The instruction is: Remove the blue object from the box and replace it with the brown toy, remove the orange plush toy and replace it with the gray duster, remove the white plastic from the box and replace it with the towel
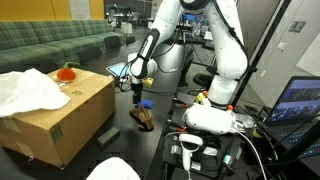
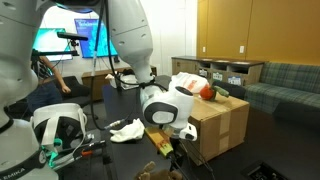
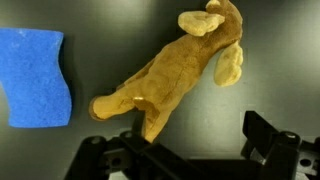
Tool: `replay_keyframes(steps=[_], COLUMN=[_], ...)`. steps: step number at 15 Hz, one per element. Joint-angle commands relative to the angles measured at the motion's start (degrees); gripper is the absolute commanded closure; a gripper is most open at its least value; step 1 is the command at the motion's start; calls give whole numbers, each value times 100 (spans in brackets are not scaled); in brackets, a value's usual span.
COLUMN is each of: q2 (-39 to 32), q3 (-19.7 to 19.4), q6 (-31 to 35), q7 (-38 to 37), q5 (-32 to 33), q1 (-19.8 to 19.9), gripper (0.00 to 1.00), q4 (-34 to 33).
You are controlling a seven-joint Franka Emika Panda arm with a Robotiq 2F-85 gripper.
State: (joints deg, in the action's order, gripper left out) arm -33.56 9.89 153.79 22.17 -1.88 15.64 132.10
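Observation:
The brown toy (image 3: 175, 75) lies stretched out on the dark tabletop, and the blue object (image 3: 35, 78) lies flat beside it, outside the box. My gripper (image 3: 200, 140) hangs open just above the toy, one finger (image 3: 135, 140) over its leg, holding nothing. In both exterior views the gripper (image 1: 137, 95) (image 2: 178, 140) hovers over the toy (image 1: 143, 118) next to the cardboard box (image 1: 60, 125) (image 2: 222, 125). The orange plush toy (image 1: 67, 73) (image 2: 208, 92) and the crumpled white plastic (image 1: 30, 90) sit on top of the box. A white towel (image 2: 127, 128) lies on the table. The gray duster lies on the table near the box.
A lit tablet (image 1: 118, 70) stands behind the box. A green sofa (image 1: 50, 45) runs along the back. A laptop (image 1: 298, 100) and cables (image 1: 255, 130) crowd the table by the robot base (image 1: 210, 118). A monitor (image 2: 85, 38) glows behind the arm.

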Motion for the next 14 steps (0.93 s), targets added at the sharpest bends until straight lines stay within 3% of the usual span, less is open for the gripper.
replay_keyframes(steps=[1, 5, 14], q2=[333, 301, -53], q3=[-450, -651, -480], q6=[279, 229, 283], q7=[-571, -934, -1300], q5=[108, 183, -49], q1=[-505, -879, -1084], gripper=[0, 0, 0], q4=[404, 510, 536])
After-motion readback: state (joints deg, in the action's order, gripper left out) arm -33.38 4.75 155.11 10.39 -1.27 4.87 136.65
